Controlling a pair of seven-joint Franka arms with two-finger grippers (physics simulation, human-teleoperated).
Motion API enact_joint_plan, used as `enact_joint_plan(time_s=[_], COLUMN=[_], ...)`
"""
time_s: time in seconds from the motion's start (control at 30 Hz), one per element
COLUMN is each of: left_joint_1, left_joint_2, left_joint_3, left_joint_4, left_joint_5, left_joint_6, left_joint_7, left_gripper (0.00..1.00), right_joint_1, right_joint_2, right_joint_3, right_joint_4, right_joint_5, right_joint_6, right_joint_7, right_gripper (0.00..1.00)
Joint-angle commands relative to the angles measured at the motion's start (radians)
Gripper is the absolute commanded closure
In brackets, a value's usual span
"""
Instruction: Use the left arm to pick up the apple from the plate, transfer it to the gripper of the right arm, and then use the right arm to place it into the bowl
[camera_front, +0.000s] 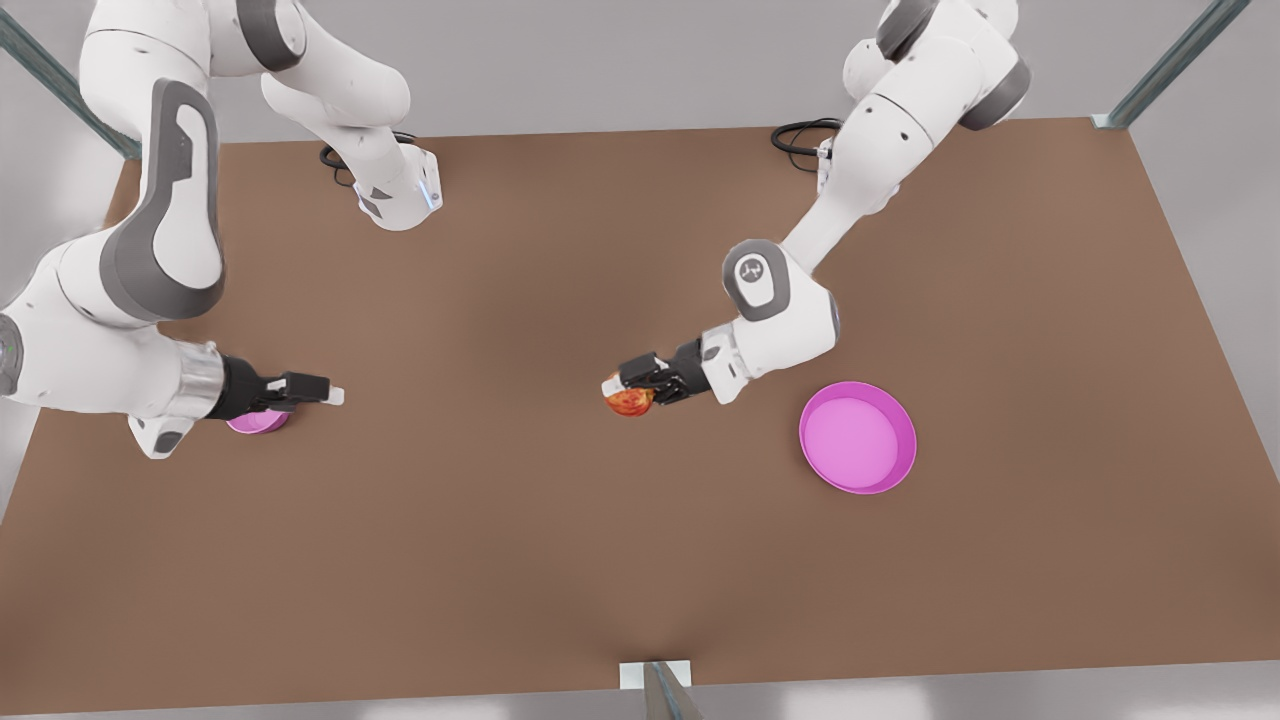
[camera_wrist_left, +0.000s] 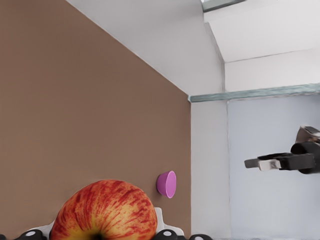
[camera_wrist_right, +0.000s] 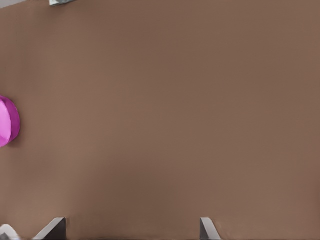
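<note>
- Table (camera_front: 560, 560) first: my brown worktop spans the whole front view, with my two arms reaching in from the far edge
- Plate (camera_front: 858, 437) lies bare on the front view's right, just beside the arm that carries the fruit; my job there looks done
- Left gripper (camera_front: 632, 385) hangs near the middle of the table, its fingers clamped on the apple (camera_front: 630, 402), which sits at the tips, lifted clear of the plate; in my left wrist view the apple (camera_wrist_left: 105, 211) sits between the pads
- Right gripper (camera_front: 325, 391) waits on the front view's left, well apart from the apple, pointing straight toward it; its fingers (camera_wrist_right: 206, 227) stand spread with nothing between them
- Bowl (camera_front: 258, 421) sits just under my right wrist, half hidden by it
- Gap between the two tips is what the handover turns on, I judge: both grippers lie roughly along one line, tip facing tip, so I must close that line until the apple sits between my right fingers
</note>
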Motion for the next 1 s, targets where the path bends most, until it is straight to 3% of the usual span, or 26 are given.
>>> enact_joint_plan(time_s=[0.0, 0.13, 0.23, 0.53, 0.63, 0.97], left_joint_1=[-0.001, -0.021, -0.041, -0.055, -0.075, -0.075], left_joint_2=[0.103, 0.313, 0.381, 0.441, 0.478, 0.484], left_joint_3=[-0.012, -0.075, -0.075, -0.096, -0.096, -0.107], left_joint_4=[0.103, 0.321, 0.4, 0.413, 0.469, 0.473], left_joint_5=[-0.188, -0.188, -0.188, -0.189, -0.189, -0.214], left_joint_6=[-0.197, -0.235, -0.242, -0.24, -0.24, -0.24], left_joint_7=[1.344, 1.584, 1.684, 1.991, 1.99, 1.991], left_gripper=[0.3, 0.39, 0.39, 0.39, 0.38, 0.38], right_joint_1=[-0.002, 0.055, 0.092, 0.08, 0.063, 0.07], right_joint_2=[0.078, 0.191, 0.217, 0.199, 0.119, 0.138], right_joint_3=[0.001, 0.024, 0.027, 0.157, 0.164, 0.21], right_joint_4=[0.002, -0.001, -0.027, -0.139, -0.329, -0.338], right_joint_5=[0.369, 0.565, 0.591, 0.646, 0.893, 0.926], right_joint_6=[0.025, 0.166, 0.242, 0.45, 0.525, 0.64], right_joint_7=[-0.054, -0.167, -0.249, -0.397, -0.537, -0.663], right_gripper=[0.0, 0.0, 0.0, 0.0, 0.0, 0.0])
